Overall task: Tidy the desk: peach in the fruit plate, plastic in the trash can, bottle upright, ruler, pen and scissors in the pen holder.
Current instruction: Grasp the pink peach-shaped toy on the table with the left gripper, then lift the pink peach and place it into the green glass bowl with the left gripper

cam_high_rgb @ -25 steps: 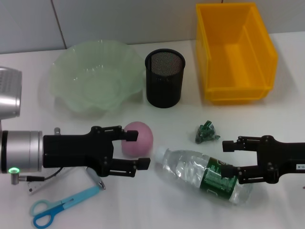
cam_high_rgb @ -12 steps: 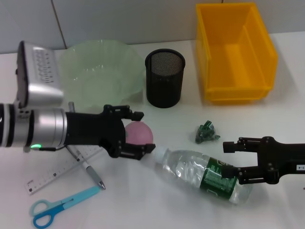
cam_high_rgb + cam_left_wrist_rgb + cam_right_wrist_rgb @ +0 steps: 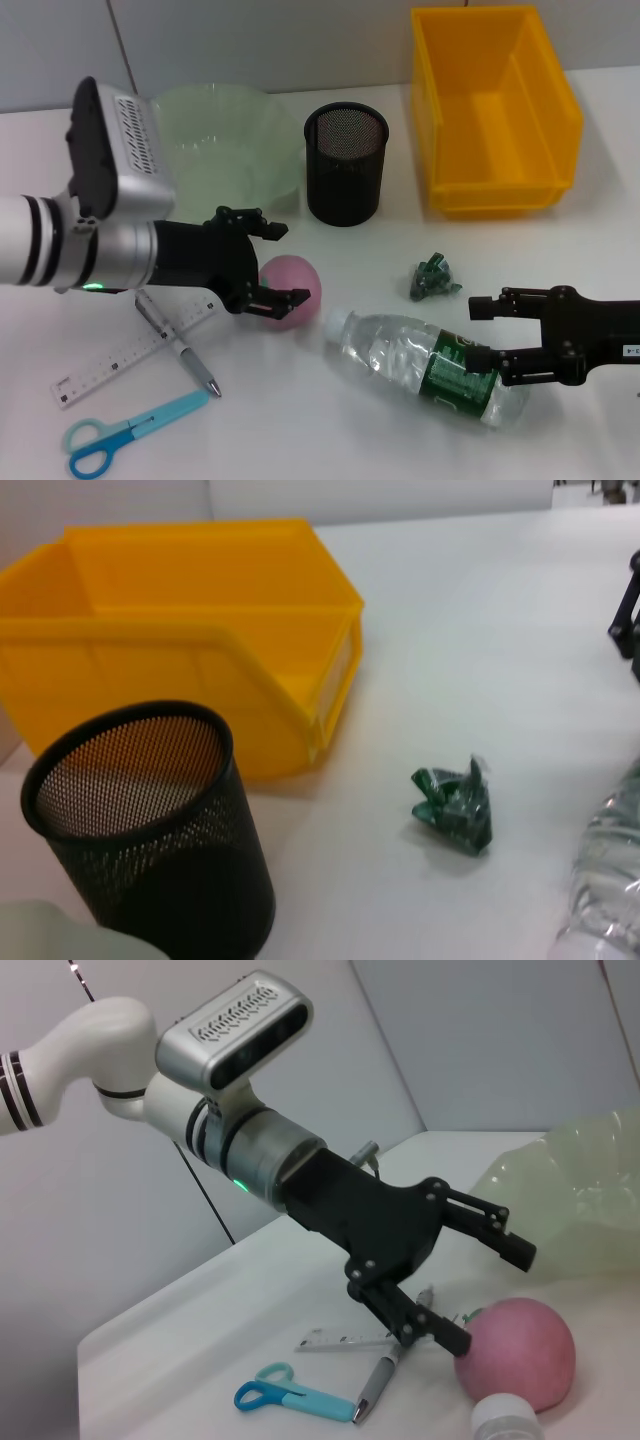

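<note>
The pink peach (image 3: pixel 298 285) lies on the white desk (image 3: pixel 330 430), in front of the pale green fruit plate (image 3: pixel 225 150). My left gripper (image 3: pixel 285 264) is open at the peach's left side, one finger above it and one by its near edge; the right wrist view shows this too, left gripper (image 3: pixel 487 1295) by peach (image 3: pixel 520 1355). The clear bottle (image 3: pixel 425 368) lies on its side. My right gripper (image 3: pixel 480 331) stands open at its green label. Crumpled green plastic (image 3: pixel 433 278) lies beside it. Ruler (image 3: pixel 130 355), pen (image 3: pixel 180 345) and scissors (image 3: pixel 130 435) lie front left.
The black mesh pen holder (image 3: pixel 345 165) stands between the fruit plate and the yellow trash can (image 3: pixel 495 110) at the back right. In the left wrist view the pen holder (image 3: pixel 150 820), trash can (image 3: pixel 190 630) and plastic (image 3: pixel 455 805) show close together.
My left arm swung back and turned, bringing its open gripper from the peach's front to its left side and uncovering the ruler and pen. The right arm and bottle stayed put.
</note>
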Controlling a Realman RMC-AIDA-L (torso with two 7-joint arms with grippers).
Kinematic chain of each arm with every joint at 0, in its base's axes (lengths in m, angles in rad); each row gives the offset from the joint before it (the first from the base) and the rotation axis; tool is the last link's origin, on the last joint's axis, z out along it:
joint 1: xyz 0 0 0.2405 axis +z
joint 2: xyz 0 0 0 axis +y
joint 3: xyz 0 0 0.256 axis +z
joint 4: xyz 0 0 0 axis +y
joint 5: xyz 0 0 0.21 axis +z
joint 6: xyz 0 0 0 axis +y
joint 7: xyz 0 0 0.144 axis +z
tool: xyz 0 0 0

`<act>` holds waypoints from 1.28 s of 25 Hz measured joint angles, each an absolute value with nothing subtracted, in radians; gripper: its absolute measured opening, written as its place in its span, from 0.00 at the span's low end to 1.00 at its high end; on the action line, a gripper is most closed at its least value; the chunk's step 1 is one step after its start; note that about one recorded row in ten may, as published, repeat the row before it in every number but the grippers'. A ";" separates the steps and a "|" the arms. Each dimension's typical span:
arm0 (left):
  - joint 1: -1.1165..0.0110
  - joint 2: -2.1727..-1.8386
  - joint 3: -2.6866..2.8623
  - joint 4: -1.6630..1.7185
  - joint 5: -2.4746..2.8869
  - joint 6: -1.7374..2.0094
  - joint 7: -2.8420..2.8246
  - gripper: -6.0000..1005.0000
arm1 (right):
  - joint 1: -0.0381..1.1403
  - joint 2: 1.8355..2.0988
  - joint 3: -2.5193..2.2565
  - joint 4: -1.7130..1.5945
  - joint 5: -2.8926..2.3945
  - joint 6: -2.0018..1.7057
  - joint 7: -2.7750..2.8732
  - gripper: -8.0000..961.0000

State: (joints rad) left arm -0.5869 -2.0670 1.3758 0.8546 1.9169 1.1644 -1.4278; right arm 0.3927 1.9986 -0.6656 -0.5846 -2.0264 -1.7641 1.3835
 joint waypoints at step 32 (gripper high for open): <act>-0.666 -2.066 1.410 0.787 1.988 1.124 -1.595 0.49 | 0.401 1.994 -0.664 -0.585 -2.030 -1.750 1.379 0.84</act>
State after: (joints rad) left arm -0.6660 -2.0661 1.4097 0.7873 1.9879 1.1240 -1.5948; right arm 0.4011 1.9940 -0.6641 -0.5850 -2.0303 -1.7503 1.3794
